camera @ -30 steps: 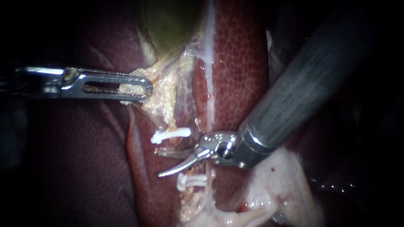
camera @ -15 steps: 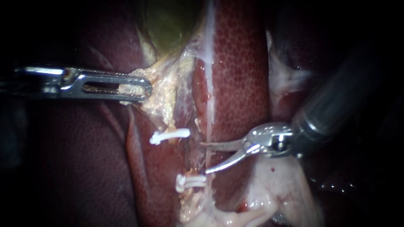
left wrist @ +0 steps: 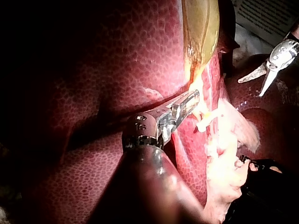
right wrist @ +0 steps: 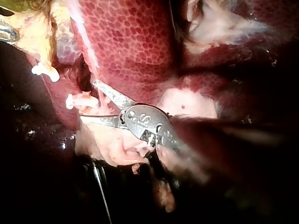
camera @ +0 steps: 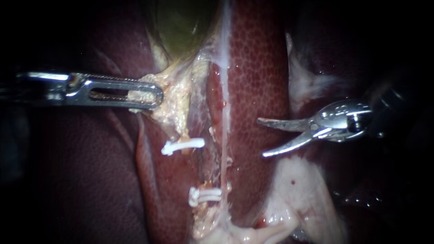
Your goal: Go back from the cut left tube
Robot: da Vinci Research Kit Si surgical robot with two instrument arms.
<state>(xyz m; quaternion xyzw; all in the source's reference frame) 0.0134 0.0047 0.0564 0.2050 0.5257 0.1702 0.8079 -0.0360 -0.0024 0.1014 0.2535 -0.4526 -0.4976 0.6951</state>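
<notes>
Here, two instruments, left instrument jaws clamped on pale gallbladder tissue, right instrument jaws spread wide, empty, well apart from one upper clip and lower clips, apparently two.

This is a surgical robot bench in a lab: a mottled red liver and a green gallbladder lie in the open under a tight pool of light, dark all round. Two thin steel instruments reach in, the left instrument clamped on the gallbladder's pale foot and the right instrument with jaws apart over the liver, two white clips between them. Past the right instrument, in the left wrist view, a grey gridded panel shows beyond the organ's edge.
</notes>
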